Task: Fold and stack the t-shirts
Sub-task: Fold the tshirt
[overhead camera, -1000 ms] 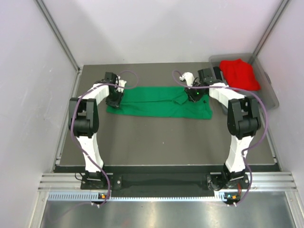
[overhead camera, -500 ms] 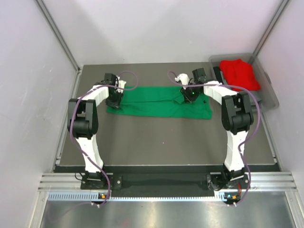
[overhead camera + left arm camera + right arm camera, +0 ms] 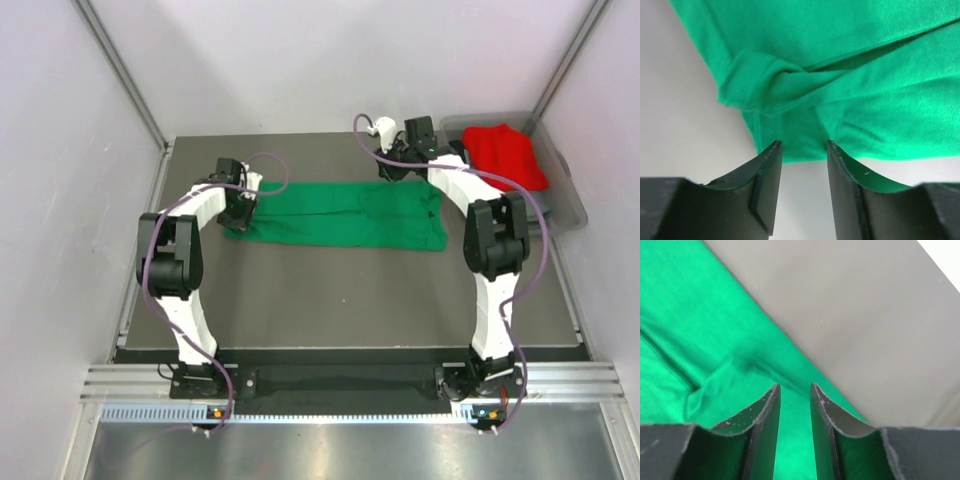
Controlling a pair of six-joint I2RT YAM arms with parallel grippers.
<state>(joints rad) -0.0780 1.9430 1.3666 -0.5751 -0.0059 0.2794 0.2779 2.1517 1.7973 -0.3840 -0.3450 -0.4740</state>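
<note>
The green t-shirt point(image 3: 335, 212) lies flat as a long folded band across the middle of the table. It also shows in the left wrist view point(image 3: 850, 70) and the right wrist view point(image 3: 685, 325). My left gripper point(image 3: 237, 208) point(image 3: 804, 150) is open and empty, low over the shirt's left end, with bare table between its jaws. My right gripper point(image 3: 394, 166) point(image 3: 795, 390) is open with a narrow gap, empty, above the shirt's far edge near its right end. The red t-shirt point(image 3: 505, 155) lies bunched in the clear bin point(image 3: 566, 195).
The clear plastic bin stands at the back right corner of the dark table mat point(image 3: 340, 300). White walls close in on the left, back and right. Purple cables loop over both arms.
My right gripper has lifted off the shirt's right part and moved toward the back edge. The small folded flap it was on now lies flat. My left gripper has barely moved.
</note>
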